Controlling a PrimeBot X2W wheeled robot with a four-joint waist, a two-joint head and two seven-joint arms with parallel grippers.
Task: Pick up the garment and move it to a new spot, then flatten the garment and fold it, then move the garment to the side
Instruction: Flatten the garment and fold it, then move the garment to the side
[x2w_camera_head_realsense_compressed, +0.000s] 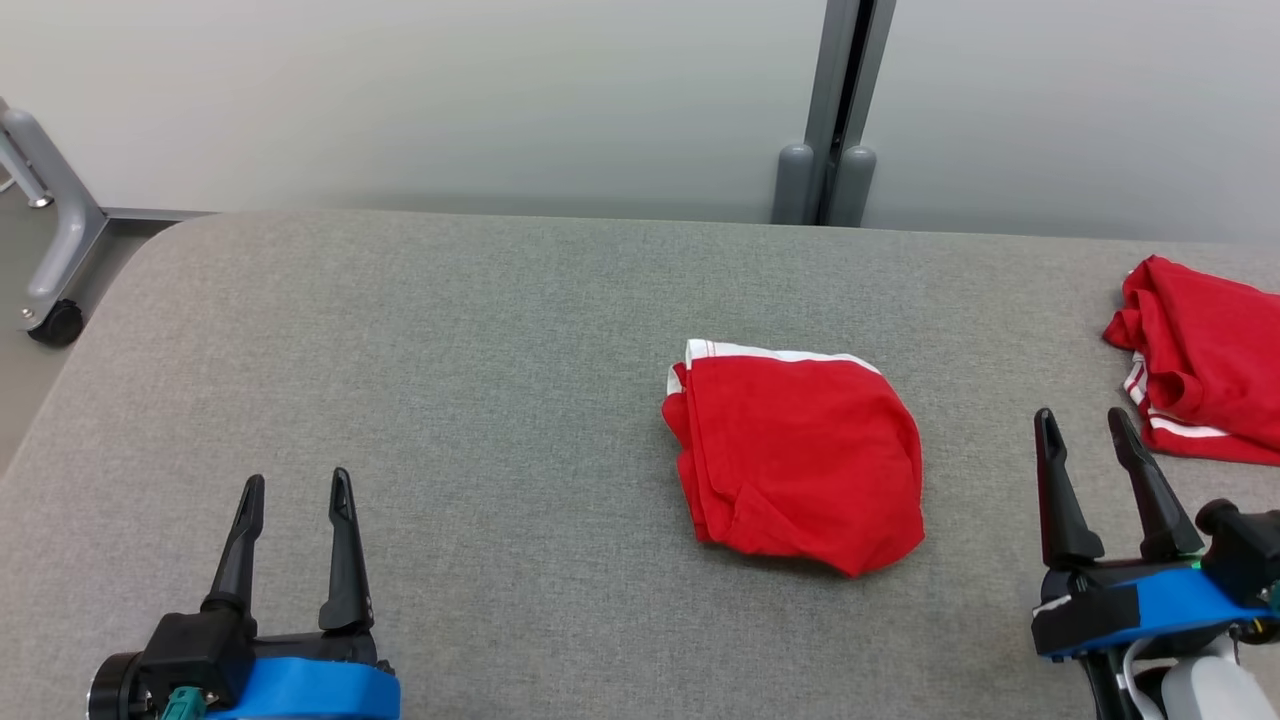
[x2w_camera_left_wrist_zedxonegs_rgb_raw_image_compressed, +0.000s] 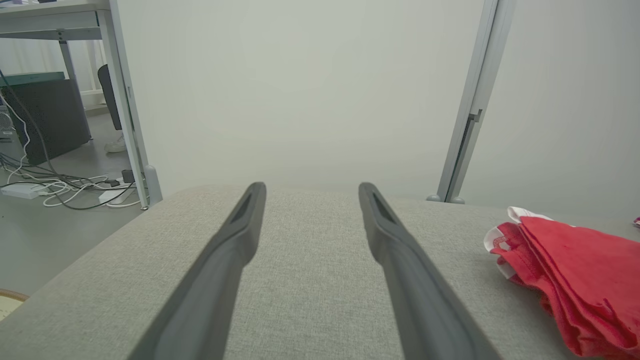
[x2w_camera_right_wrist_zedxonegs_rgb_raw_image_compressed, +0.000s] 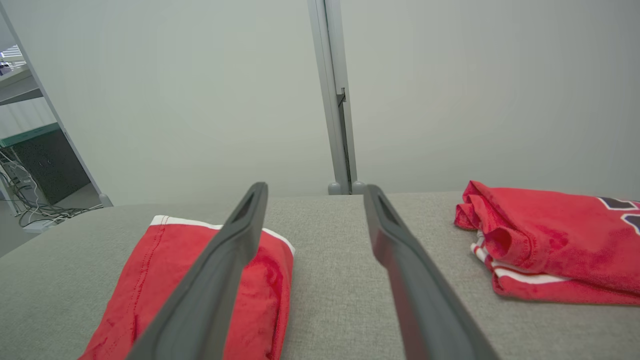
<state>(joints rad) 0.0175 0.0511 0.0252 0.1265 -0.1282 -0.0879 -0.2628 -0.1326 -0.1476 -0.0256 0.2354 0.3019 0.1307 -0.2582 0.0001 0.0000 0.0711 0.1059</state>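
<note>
Garment (x2w_camera_head_realsense_compressed: 795, 460) check, ops here: where is it?

Robot: Middle of the table (x2w_camera_head_realsense_compressed: 400, 330), a bit to my right. It's a compact red bundle with the white trim (x2w_camera_head_realsense_compressed: 780, 353) at the far edge. From the left wrist view it reads as stacked layers, so I'd call the fold done.

Ops: Grippers?

Robot: Both spread wide, nothing held. My left gripper (x2w_camera_head_realsense_compressed: 298, 478) sits at the near edge, well apart from the cloth. My right gripper (x2w_camera_head_realsense_compressed: 1080, 414) is near it, over bare table between the bundle and a second red piece (x2w_camera_head_realsense_compressed: 1200, 360) at the far right.

Ops: Why parked like that?

Robot: My guess is they stay pulled back on either side so the bundle lies undisturbed and the head view has it clear. Wide jaws suit the next pinch.

Ops: What's left?

Robot: Moving it to the side, I reckon. The second piece already sits at the right edge, so that is probably the spot.

Ops: Risk?

Robot: A single-edge pinch would likely let the layers peel open. I'd want both grippers under opposite edges, lifting together. The right side bulges and looks looser, so take care there.
</note>
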